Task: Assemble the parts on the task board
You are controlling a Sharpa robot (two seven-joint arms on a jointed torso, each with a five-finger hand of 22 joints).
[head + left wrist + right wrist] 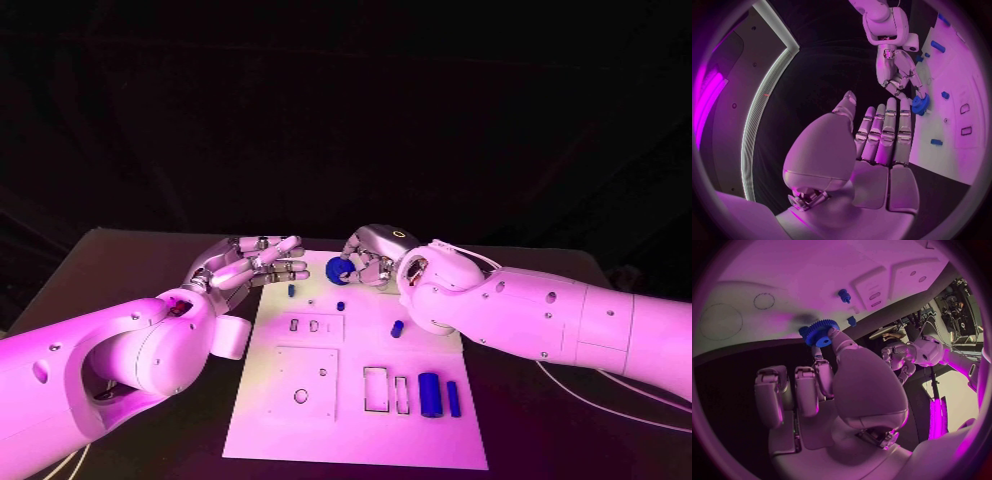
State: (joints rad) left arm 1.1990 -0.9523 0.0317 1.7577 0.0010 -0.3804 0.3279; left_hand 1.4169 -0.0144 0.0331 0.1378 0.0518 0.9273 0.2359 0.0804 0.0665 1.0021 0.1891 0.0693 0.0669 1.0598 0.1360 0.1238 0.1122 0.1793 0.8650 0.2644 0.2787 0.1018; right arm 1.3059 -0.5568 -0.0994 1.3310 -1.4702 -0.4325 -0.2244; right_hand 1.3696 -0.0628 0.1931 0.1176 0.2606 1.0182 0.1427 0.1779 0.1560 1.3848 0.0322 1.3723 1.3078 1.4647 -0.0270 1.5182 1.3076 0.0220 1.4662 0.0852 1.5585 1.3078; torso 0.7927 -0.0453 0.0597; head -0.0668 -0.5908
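One gear [340,268] is pinched in the right hand [378,256] over the board's [361,440] far edge; a loose pinch could drop it. Left hand [257,262] is released, fingers straight.

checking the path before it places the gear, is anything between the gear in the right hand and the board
Nothing visible does. The right hand holds the blue gear over the far edge of the task board; the left hand is off to the side, apart from it.
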